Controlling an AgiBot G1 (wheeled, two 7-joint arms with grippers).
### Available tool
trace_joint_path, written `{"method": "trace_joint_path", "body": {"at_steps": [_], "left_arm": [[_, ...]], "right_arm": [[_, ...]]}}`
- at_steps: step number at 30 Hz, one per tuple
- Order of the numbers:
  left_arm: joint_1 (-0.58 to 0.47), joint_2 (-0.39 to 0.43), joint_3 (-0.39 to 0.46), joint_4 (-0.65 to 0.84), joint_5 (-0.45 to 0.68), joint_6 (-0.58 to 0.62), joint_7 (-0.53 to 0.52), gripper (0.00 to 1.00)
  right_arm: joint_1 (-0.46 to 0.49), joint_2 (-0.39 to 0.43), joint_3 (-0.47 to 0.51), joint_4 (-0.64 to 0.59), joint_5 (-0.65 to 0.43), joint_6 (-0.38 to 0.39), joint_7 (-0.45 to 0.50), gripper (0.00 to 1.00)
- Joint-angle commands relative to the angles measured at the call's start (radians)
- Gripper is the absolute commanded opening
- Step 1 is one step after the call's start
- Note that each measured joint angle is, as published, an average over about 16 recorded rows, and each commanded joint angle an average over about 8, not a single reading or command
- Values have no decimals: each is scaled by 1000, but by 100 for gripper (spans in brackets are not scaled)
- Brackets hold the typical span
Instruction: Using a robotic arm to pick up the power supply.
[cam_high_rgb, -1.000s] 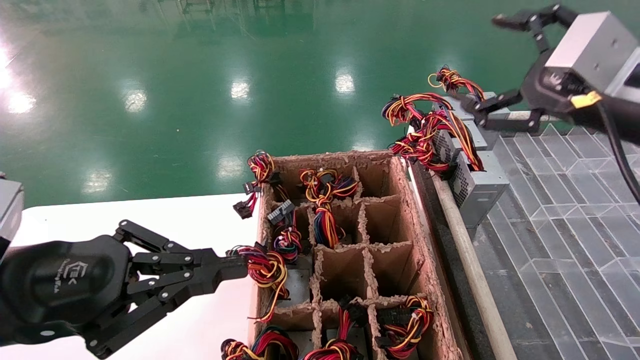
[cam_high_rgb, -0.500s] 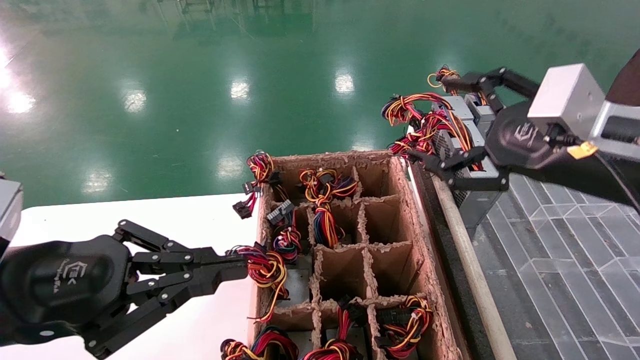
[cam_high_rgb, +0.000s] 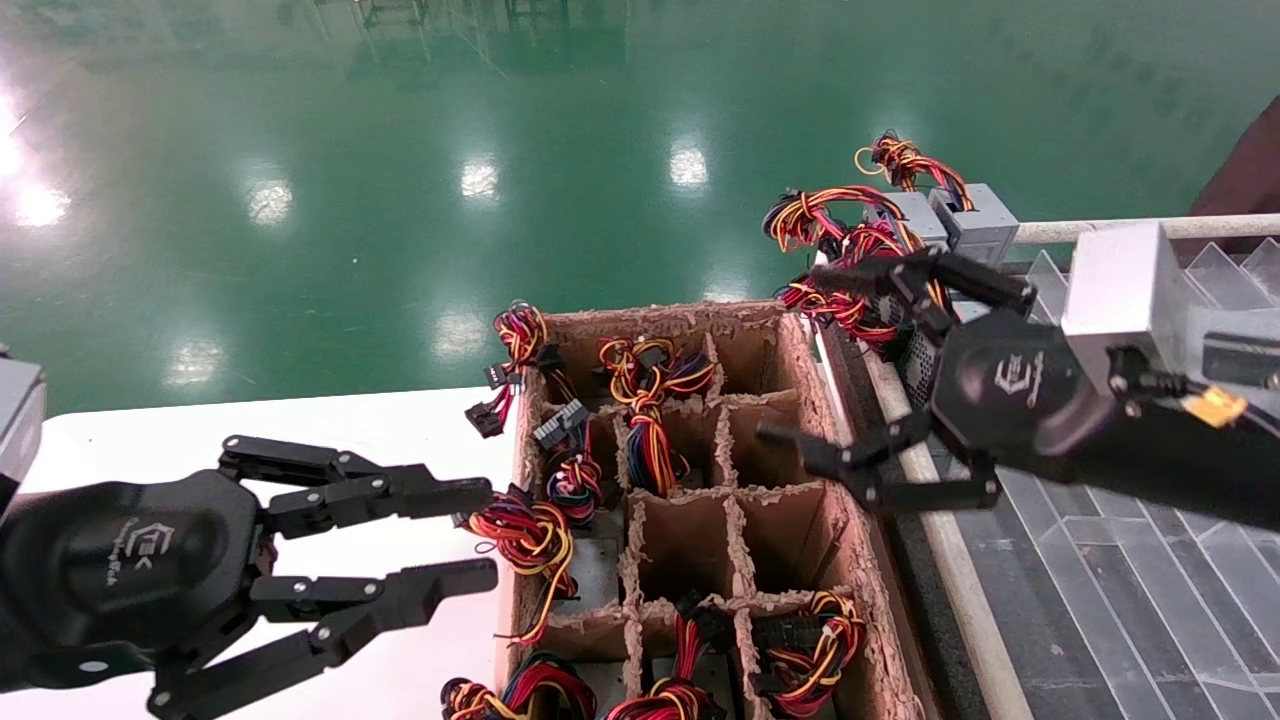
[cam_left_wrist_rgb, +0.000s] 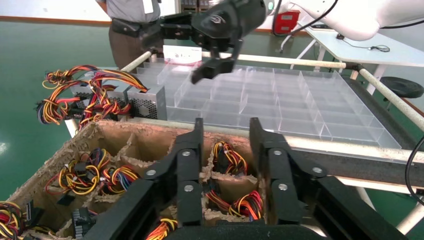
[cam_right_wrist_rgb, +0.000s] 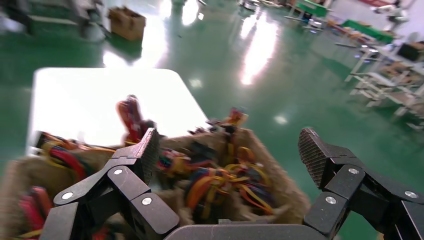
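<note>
In the head view, the right gripper (cam_high_rgb: 825, 365) hung wide open and empty over the divider box (cam_high_rgb: 690, 490), with the power supply (cam_high_rgb: 935, 235) just beyond. The left wrist view showed a clear tray (cam_left_wrist_rgb: 280, 102); the left gripper (cam_left_wrist_rgb: 226, 137) gaped empty.

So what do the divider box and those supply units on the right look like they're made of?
Divider box: brown corrugated cardboard, matte, with ragged fibrous edges. Power supply: grey sheet metal, apparently bare, with a perforated grille side and coloured insulated wires.
</note>
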Motion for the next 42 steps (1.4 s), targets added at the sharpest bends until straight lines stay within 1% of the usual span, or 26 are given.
{"method": "trace_joint_path", "body": {"at_steps": [1, 16, 22, 26, 42], "left_arm": [[0, 0, 0, 0, 0, 0, 0, 100], [0, 0, 0, 0, 0, 0, 0, 100], [0, 0, 0, 0, 0, 0, 0, 100], [0, 0, 0, 0, 0, 0, 0, 100], [0, 0, 0, 0, 0, 0, 0, 100]], "right_arm": [[-9, 1, -2, -1, 22, -22, 11, 100], [-75, 7, -19, -11, 186, -187, 94, 100], [-93, 8, -24, -13, 233, -233, 116, 100], [-99, 9, -25, -14, 247, -247, 121, 100], [-93, 8, -24, -14, 231, -231, 115, 100]]}}
